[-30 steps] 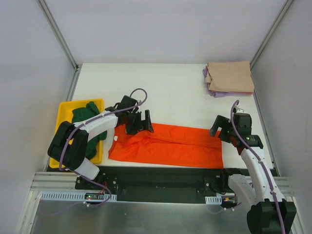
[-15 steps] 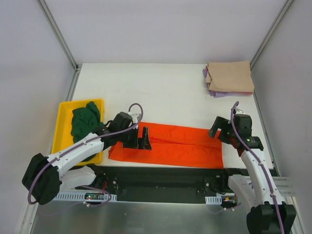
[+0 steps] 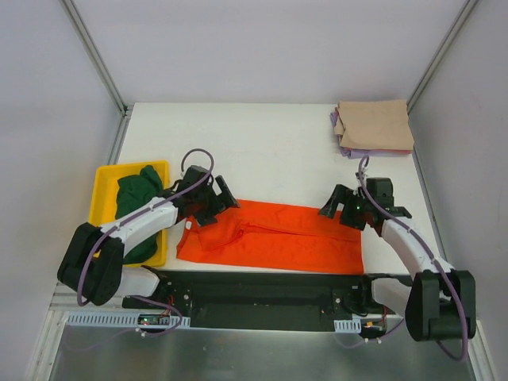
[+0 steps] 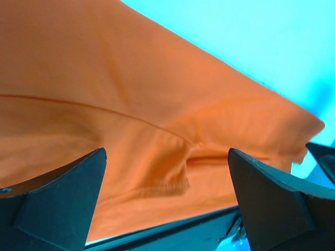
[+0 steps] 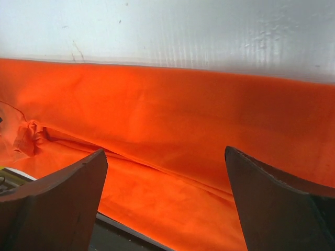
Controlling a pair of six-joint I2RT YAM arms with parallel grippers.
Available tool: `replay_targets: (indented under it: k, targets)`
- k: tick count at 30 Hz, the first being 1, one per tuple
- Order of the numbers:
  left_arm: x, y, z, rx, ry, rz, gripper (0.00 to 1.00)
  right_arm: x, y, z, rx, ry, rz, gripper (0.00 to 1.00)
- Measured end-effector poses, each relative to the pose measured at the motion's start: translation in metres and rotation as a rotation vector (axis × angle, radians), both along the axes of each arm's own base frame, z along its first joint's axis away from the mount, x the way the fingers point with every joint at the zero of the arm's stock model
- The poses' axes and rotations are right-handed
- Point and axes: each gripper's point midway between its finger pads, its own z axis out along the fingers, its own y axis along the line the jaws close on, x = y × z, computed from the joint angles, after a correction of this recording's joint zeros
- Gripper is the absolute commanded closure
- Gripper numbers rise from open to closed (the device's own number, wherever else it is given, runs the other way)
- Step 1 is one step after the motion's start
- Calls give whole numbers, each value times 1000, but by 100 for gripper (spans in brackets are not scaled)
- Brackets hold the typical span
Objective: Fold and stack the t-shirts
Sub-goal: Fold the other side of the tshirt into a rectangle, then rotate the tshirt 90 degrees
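The orange-red t-shirt (image 3: 270, 238) lies flat on the white counter (image 3: 270, 151) near its front edge, between the two arms. It is spread as a long band running left to right, with a fold line along its length. The left gripper (image 3: 225, 198) sits over the shirt's far left corner. In the left wrist view its dark fingers (image 4: 57, 198) are spread wide apart, with orange cloth and the dark strip past the counter's front edge showing in the gap and nothing pinched. A hemmed sleeve edge and a crease lie below it. The right gripper (image 3: 332, 208) is at the shirt's far right corner. In the right wrist view its fingers (image 5: 52, 204) are also wide apart and hold nothing, and the shirt's far edge runs straight against the bare counter.

At the left, the dark green t-shirt (image 3: 139, 194) lies bunched in the yellow tray (image 3: 103, 178). At the far right corner of the counter, the tan t-shirt (image 3: 375, 125) rests folded on top of the pale purple t-shirt (image 3: 352, 152), which shows only along the stack's edges.
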Motion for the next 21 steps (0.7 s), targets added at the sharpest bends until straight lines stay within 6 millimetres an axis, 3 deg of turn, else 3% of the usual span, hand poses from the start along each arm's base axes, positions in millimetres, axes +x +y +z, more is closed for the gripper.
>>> replay_targets:
  k: [6,11,15,21]
  targets:
    - [15,12,-39,33,133,115,1,-8,15,-32,15,140,50,4]
    - [72,4,-36,9,147,163,1,-5,24,-35,42,154,73,4]
    - [154,-18,-30,-34,118,181,1,-6,38,-34,62,151,110,4]
    - [329,-89,-8,-223,-83,109,1,-35,86,-33,75,166,210,4]
